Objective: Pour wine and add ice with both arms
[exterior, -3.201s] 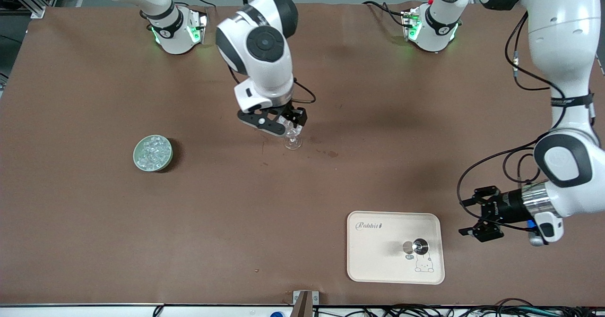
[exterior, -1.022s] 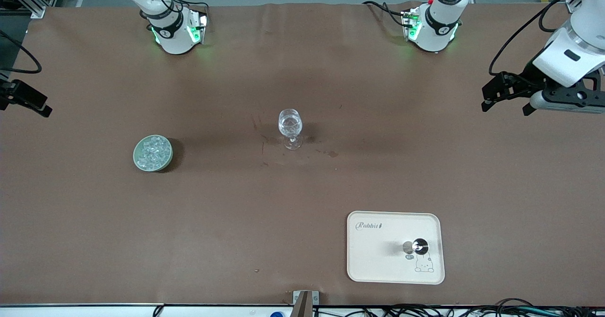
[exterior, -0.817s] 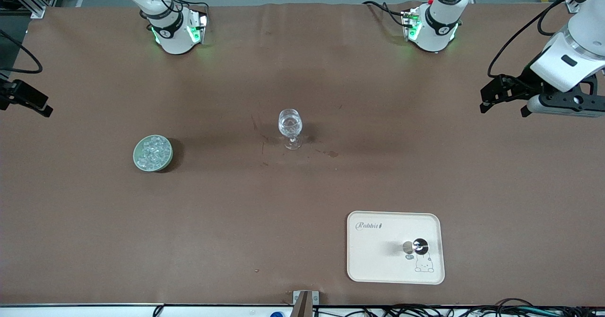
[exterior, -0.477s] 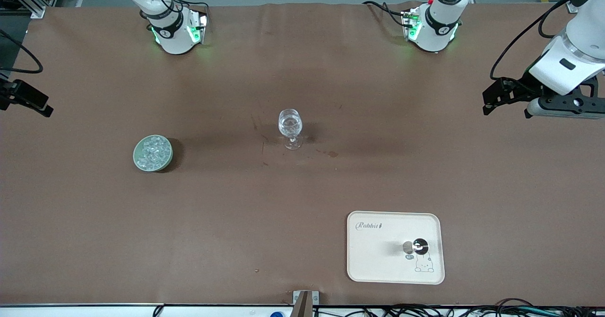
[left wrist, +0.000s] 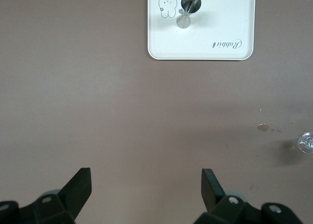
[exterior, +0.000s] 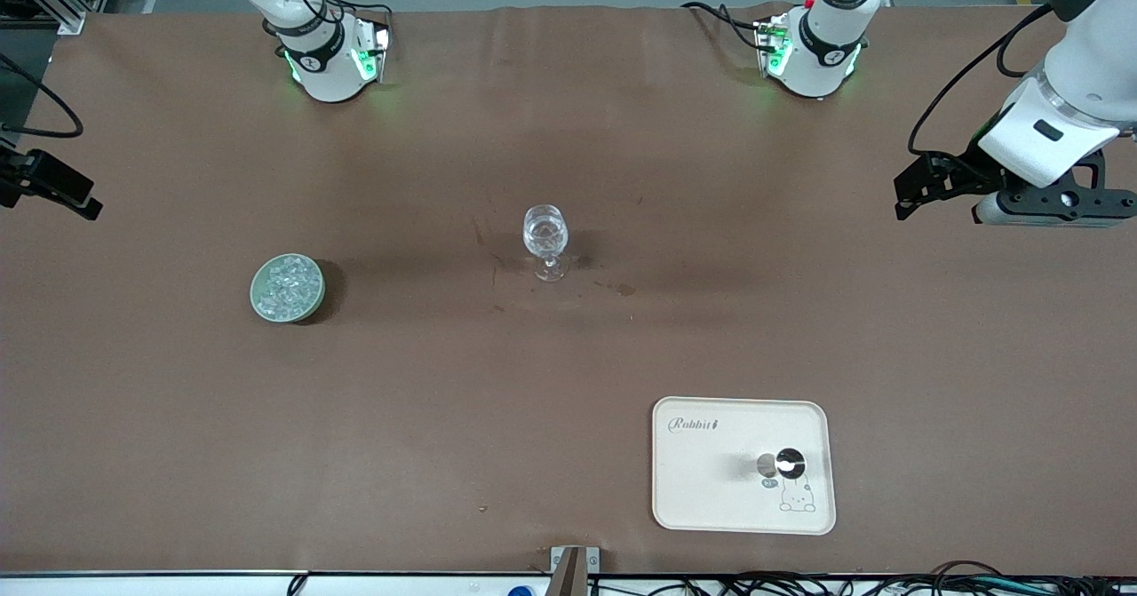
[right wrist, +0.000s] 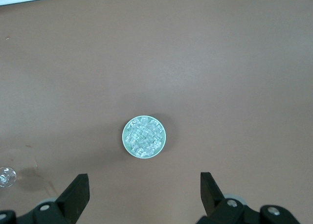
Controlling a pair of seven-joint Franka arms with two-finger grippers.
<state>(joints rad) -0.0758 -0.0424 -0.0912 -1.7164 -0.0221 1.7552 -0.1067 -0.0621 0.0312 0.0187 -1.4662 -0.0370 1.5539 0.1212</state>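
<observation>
Both fingers open, ice (right wrist: 143, 137) well apart

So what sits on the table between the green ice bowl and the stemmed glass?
Nothing: in the front view the brown table is bare between the bowl of ice and the glass, apart from faint marks by the glass's foot.

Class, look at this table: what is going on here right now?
Nothing is being handled. Both arms are drawn back with open, empty grippers: the left gripper hangs over its end of the table, the right gripper at the other edge. A glass stands mid-table. The bowl of ice sits toward the right arm's end. A metal cup stands on a tray nearer the camera.
</observation>
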